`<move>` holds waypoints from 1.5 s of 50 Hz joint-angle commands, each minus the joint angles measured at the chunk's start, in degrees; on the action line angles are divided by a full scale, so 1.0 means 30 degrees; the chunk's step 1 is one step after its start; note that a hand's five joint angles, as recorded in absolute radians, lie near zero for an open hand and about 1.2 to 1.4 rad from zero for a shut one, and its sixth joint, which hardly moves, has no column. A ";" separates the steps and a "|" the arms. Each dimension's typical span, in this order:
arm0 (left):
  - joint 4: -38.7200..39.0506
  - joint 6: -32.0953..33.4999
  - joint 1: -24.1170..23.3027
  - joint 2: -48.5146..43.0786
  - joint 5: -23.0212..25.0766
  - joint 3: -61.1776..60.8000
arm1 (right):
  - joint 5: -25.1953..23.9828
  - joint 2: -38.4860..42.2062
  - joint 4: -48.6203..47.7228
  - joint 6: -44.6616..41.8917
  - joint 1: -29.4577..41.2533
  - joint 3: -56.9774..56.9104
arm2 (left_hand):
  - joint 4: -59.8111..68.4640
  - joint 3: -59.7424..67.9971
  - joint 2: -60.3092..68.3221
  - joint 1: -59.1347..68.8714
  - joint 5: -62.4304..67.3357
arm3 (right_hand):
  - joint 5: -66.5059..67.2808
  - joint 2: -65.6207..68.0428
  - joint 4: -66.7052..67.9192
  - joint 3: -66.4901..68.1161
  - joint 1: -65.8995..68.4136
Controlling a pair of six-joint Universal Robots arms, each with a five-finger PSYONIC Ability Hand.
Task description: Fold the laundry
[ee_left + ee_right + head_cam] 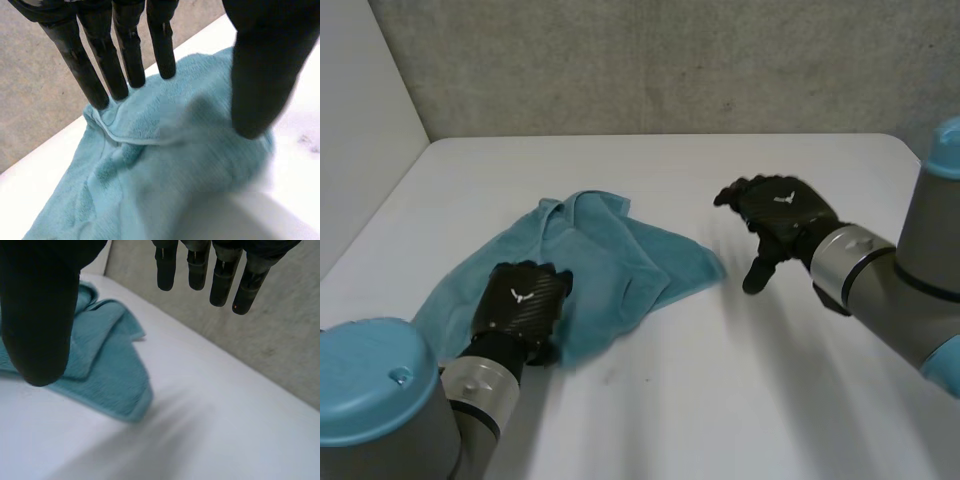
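A teal towel (610,250) lies crumpled and partly folded over on the white table (720,390), left of the middle. My left hand (525,300) moves above the towel's near part. In the left wrist view its fingers (127,55) are straight, their tips in the air above a hemmed fold of the towel (165,165), and the thumb stands apart above the cloth. My right hand (785,210) hovers over bare table just right of the towel's right corner. Its fingers (220,275) and thumb are spread with nothing between them, and the towel (105,360) lies beyond the thumb.
A grey wall (670,60) runs along the table's far edge. The table's left edge (370,230) slants close to the towel. Bare table stretches to the right of the towel and in front of it.
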 commanded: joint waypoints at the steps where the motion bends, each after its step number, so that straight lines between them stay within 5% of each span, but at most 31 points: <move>1: -0.0954 0.0299 0.1006 0.1719 0.0446 0.1271 | -0.0021 0.0541 -0.0004 0.0014 0.0128 0.0323 | -0.6058 -0.6177 -0.6094 -0.5151 -0.5976 | -0.1156 -0.0786 -0.1067 -0.0718 -0.0539; 5: -0.1042 0.1001 0.2733 0.1895 0.1849 0.1886 | -0.0050 0.0571 -0.0091 -0.0044 0.0099 0.0674 | -0.6002 -0.6121 -0.6039 -0.5096 -0.5921 | -0.1100 -0.0730 -0.1011 -0.0661 -0.0483; 13: -0.2534 0.2203 0.6835 0.0961 0.7854 0.3409 | -0.0138 0.1273 -0.0062 -0.0103 0.0128 0.0822 | -0.5274 -0.5393 -0.5310 -0.4367 -0.5192 | -0.1044 -0.0674 -0.0955 -0.0605 -0.0427; 22: -0.3005 0.2730 0.8419 -0.2730 1.1636 0.6164 | -0.0050 0.1391 -0.0062 -0.0660 0.0245 0.0910 | -0.2696 -0.2815 -0.2732 -0.1789 -0.2614 | -0.1044 -0.0674 -0.0955 -0.0605 -0.0427; 31: -0.1777 0.6446 0.9211 -0.6565 1.5881 0.7482 | -0.0050 0.1655 -0.0062 -0.0865 0.0508 0.1115 | -0.2750 -0.2869 -0.2786 -0.1843 -0.2668 | -0.1044 -0.0674 -0.0955 -0.0605 -0.0427; 46: 0.1095 0.7741 0.9300 -0.9441 1.6268 0.8361 | -0.0021 0.2005 -0.0092 -0.0923 0.0509 0.1320 | -0.1689 -0.1808 -0.1725 -0.0782 -0.1607 | -0.0989 -0.0619 -0.0899 -0.0550 -0.0371; 55: 0.1478 0.7420 0.8978 -0.9531 1.6092 0.8860 | 0.0067 0.2241 -0.0092 -0.1450 0.0538 0.1378 | 0.8283 0.8164 0.8247 0.9190 0.8365 | -0.0932 -0.0562 -0.0843 -0.0493 -0.0315; 66: 0.1390 0.6247 0.8479 -0.8535 1.6063 0.8509 | 0.0535 0.2798 -0.0062 -0.1832 0.0655 0.1320 | 1.3500 1.3381 1.3464 1.4407 1.3582 | -0.0932 -0.0562 -0.0843 -0.0493 -0.0315; 75: 0.1272 0.6335 0.8625 -0.6778 1.6033 0.7133 | 0.0565 0.2827 -0.0033 -0.1509 0.0567 0.0998 | 1.0945 1.0826 1.0909 1.1852 1.1027 | -0.1156 -0.0786 -0.1067 -0.0718 -0.0539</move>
